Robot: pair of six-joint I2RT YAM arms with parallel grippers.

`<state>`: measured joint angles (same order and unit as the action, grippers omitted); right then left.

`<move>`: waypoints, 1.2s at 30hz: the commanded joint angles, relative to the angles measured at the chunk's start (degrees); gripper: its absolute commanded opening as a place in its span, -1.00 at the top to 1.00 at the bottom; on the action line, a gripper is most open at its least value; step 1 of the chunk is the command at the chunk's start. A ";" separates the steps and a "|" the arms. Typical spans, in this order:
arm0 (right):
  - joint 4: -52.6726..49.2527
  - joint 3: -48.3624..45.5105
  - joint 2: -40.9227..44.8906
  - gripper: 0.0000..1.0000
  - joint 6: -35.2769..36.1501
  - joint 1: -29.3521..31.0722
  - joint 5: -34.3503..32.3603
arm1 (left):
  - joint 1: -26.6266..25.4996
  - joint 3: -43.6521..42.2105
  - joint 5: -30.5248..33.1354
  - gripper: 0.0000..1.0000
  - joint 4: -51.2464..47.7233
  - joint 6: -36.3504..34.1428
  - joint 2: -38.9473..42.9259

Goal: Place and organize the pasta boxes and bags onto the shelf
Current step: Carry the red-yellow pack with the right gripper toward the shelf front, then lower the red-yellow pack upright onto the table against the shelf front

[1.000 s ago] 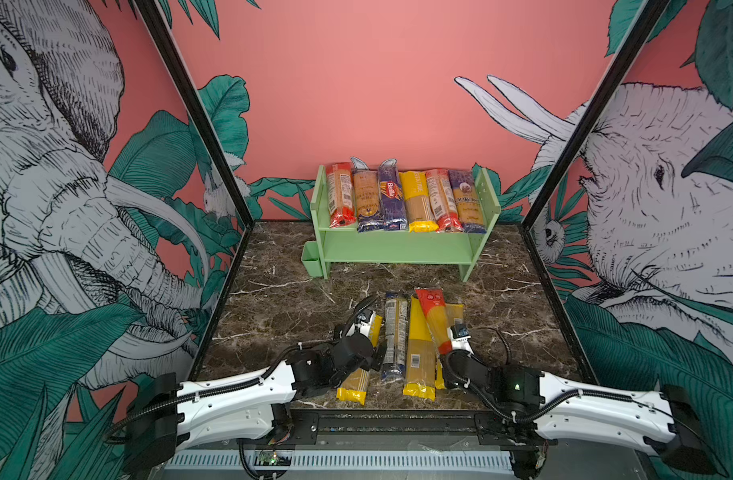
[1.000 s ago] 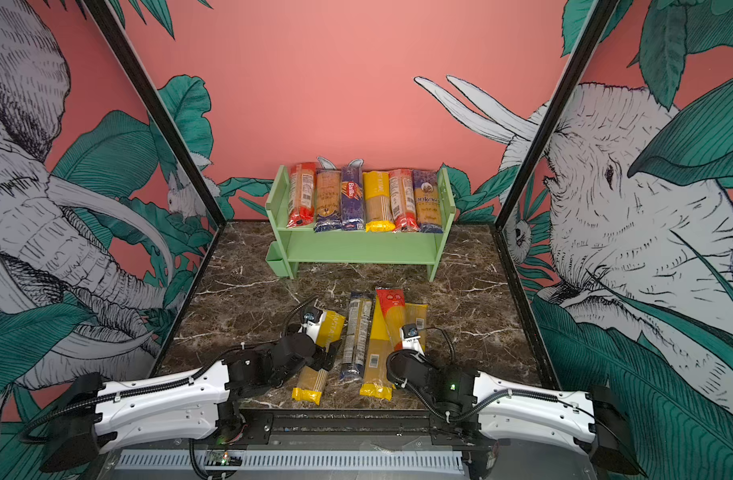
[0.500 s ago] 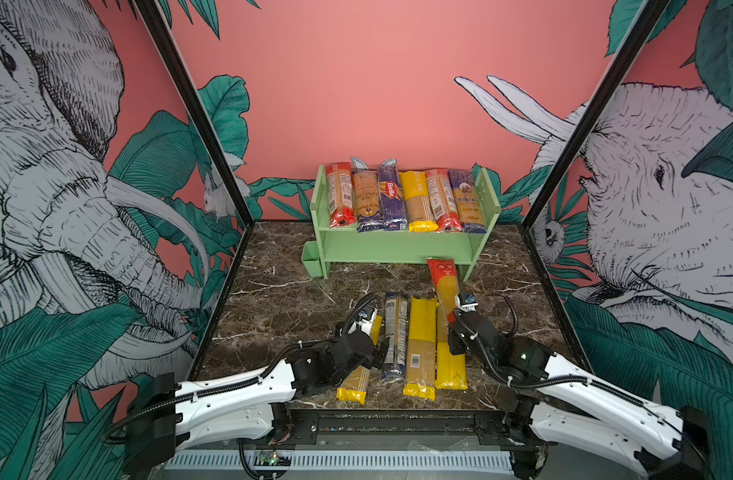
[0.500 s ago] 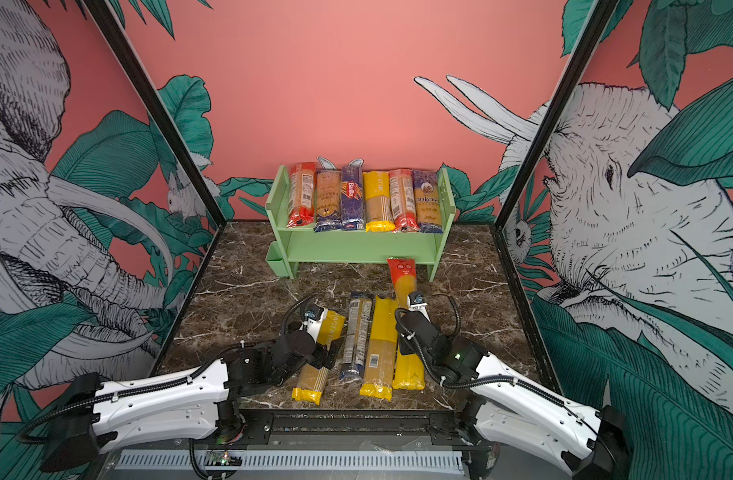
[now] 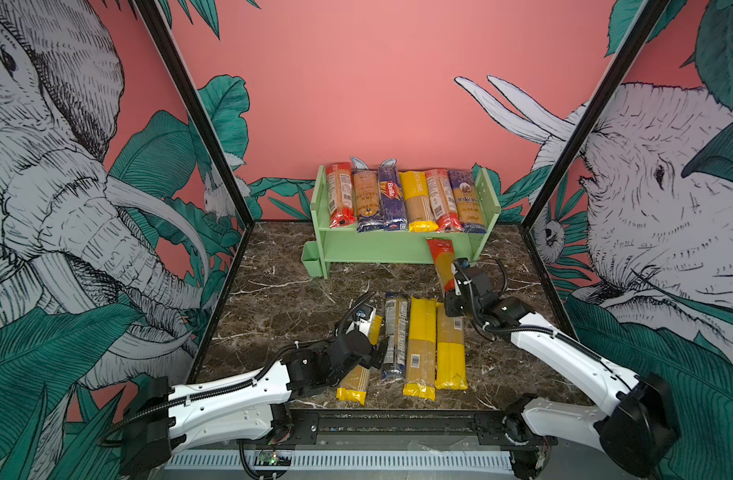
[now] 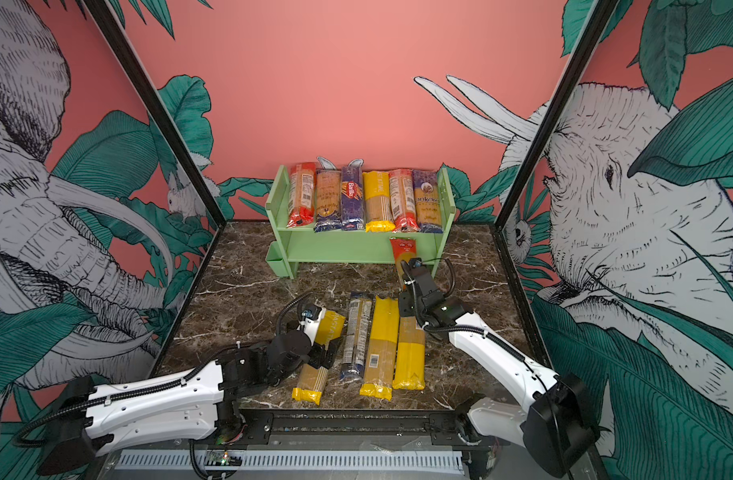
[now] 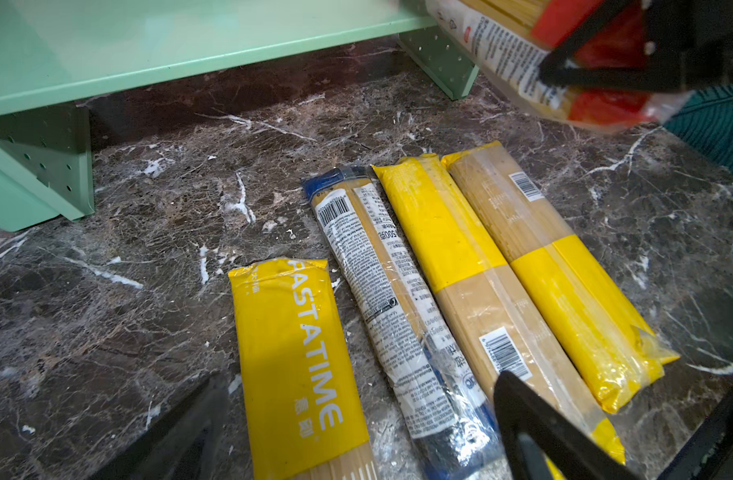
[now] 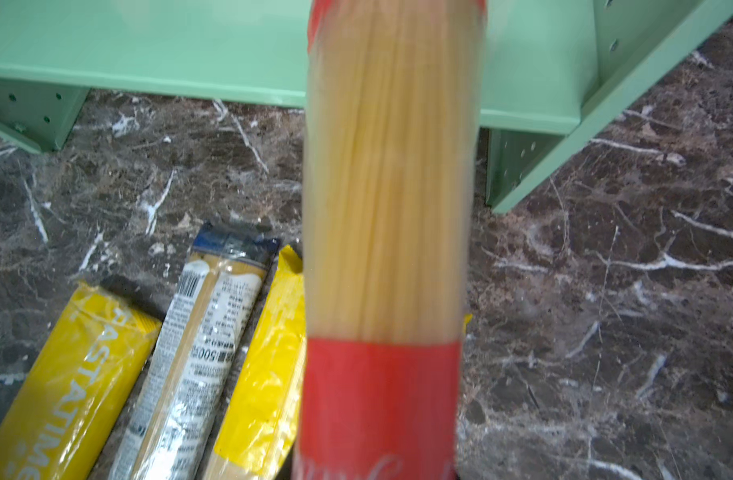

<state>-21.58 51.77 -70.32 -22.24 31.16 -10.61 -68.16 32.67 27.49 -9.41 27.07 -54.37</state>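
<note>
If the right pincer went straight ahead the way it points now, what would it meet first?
The pale green shelf. The right pincer is shut on the red-ended spaghetti pack, whose far end leads toward the lower tier, so the pack probably meets the shelf first; depth is unclear.

Dark veined marble tabletop (image 5: 273,316); pink back wall (image 5: 377,83); elephant-and-leaf side panels (image 5: 65,187); black corner posts (image 5: 199,124).

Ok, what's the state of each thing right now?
Red pack: lifted, far end at the lower tier.
Right pincer: shut on the red pack.
Floor packs: four, lying flat side by side.
Left pincer: open, empty, over the floor packs.
Top packs: six in a row on the upper tier.
Shelf: upright, lower tier not yet loaded.
</note>
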 commanded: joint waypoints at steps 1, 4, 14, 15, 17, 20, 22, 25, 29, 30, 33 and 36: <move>13.56 3.85 -1.74 1.00 3.15 -2.98 1.22 | -0.12 1.44 1.26 -0.99 -1.14 -0.57 1.03; 18.26 3.82 -4.66 1.00 4.26 -5.63 2.99 | -0.12 1.59 1.74 -0.99 -1.14 -0.99 0.85; 26.61 7.76 -12.62 1.00 9.26 -9.60 4.85 | -0.09 3.46 2.42 -0.99 -2.10 -1.92 -0.89; 26.80 8.11 -13.10 1.00 9.33 -9.99 4.89 | -0.12 3.55 2.42 -0.99 -2.10 -1.89 -1.09; 27.02 8.84 -13.84 1.00 9.35 -10.64 4.77 | -0.05 3.72 2.40 -0.99 -1.99 -1.91 -1.42; 27.99 9.30 -14.82 1.00 9.49 -11.44 4.46 | -0.09 4.11 2.31 -0.99 -2.17 -2.22 -1.95; 28.43 9.84 -15.56 1.00 9.64 -12.02 4.40 | -0.08 4.36 2.33 -0.99 -2.43 -2.51 -2.14; 28.39 11.25 -16.72 1.00 9.94 -12.77 4.54 | -0.05 4.77 2.45 -0.99 -2.97 -2.79 -2.17; 27.75 13.45 -18.48 1.00 10.23 -13.68 4.35 | -0.11 4.62 2.47 -0.99 -3.01 -2.57 -1.82; 27.66 13.85 -18.90 1.00 10.20 -13.97 4.33 | -0.13 4.55 2.47 -0.99 -2.94 -2.54 -1.79; 27.03 14.71 -19.67 0.95 9.69 -14.54 4.31 | -0.11 4.34 2.44 -0.99 -3.07 -2.16 -1.53; 27.15 13.92 -19.16 0.54 8.80 -14.81 5.03 | -0.04 4.25 2.30 -0.99 -3.41 -1.82 -0.98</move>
<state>-4.14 63.00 -90.80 -13.39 17.45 -4.21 -68.16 35.90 29.17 -11.51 24.60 -56.62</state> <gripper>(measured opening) 0.244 0.992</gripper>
